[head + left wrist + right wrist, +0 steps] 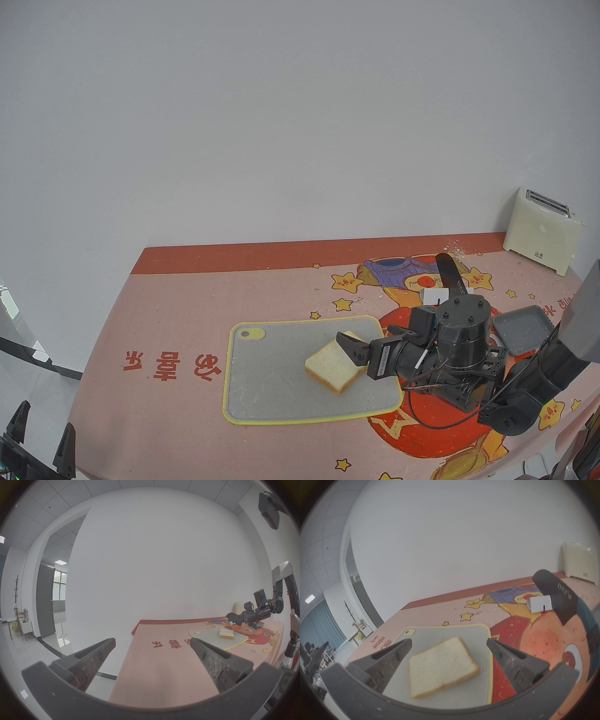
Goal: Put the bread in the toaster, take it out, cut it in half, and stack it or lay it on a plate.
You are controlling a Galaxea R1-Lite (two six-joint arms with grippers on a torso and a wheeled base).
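1 slice of bread point(335, 367) lies flat on the cutting board's point(275, 381) right side, near the tabletop's point(187, 300) middle. Right gripper point(351, 347) hangs just over it, spread wide, holding nothing. Left gripper's point(153, 641) wide apart and empty too, off the front-left corner.

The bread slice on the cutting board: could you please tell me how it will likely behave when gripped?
The bread slice looks thick and spongy, so probably light and easily dented by a firm squeeze. Held by one edge it may sag. Lying flat on the cutting board, it should not roll.
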